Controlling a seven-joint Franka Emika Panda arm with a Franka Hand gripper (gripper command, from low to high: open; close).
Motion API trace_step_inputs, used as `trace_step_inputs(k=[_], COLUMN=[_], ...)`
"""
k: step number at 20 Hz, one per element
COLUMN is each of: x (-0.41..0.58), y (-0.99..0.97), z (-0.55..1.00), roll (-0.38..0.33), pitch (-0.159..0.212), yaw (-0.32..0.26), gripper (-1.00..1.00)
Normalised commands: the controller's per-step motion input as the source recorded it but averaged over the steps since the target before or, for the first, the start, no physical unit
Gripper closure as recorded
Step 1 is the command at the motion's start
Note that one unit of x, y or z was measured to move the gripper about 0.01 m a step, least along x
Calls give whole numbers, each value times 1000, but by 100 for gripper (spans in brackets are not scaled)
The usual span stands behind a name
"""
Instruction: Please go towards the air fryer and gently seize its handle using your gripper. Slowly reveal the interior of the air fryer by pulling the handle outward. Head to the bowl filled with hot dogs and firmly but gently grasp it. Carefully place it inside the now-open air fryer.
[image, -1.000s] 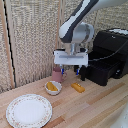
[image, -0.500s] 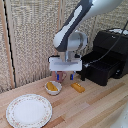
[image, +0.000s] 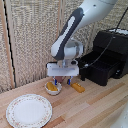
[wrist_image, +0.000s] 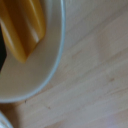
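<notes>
Exterior view: one bowl (image: 53, 88), one plate (image: 28, 110).

This looks like a staged kitchen corner in a robot lab: a pale wooden tabletop (image: 95, 107) carries a black air fryer (image: 107, 56) at the far right, a patterned plate (image: 28, 110) at the near left and a food-filled bowl (image: 53, 88), backed by a woven reed screen (image: 30, 40).
</notes>
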Motion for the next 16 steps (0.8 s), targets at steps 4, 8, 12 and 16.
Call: trace_step_inputs(k=[4,8,12,16], x=[223,111,50,17], y=[-81,-107,-85,-19], z=[-224,-94,-99,-166], roll=[-72,-31,-11,-16], pitch=[-25,-39,-7,27], yaw=[138,128,115,87], gripper=[-100,-100,100,100])
